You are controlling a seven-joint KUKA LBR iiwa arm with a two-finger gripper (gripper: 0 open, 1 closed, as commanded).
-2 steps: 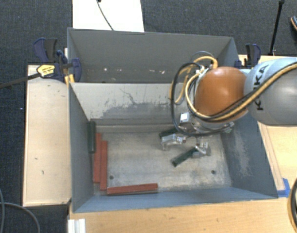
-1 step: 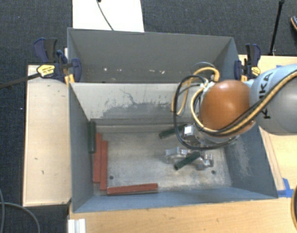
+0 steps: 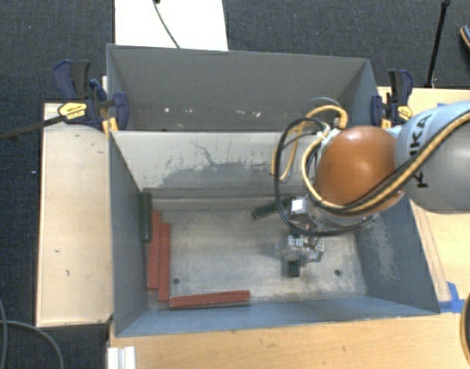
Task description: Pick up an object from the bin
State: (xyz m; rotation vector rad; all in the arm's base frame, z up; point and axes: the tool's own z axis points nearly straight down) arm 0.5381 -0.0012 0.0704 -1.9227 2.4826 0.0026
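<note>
The orange wrist cover (image 3: 356, 164) is seen uppermost, over the gripper (image 3: 296, 258), which is lowered near the floor of the bin (image 3: 220, 98), right of centre. A small dark piece (image 3: 293, 268) is noted at its tip. Whether the gripper is open or closed cannot be told. Risk judged: the piece could be nudged aside by an off-centre approach.

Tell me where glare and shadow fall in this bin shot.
Camera view: soft sheen on the orange wrist cover and grey arm; pale glare on the bin's far slope; the floor beside the gripper lies darker under the arm; no hard shadows by the red-brown bars.
</note>
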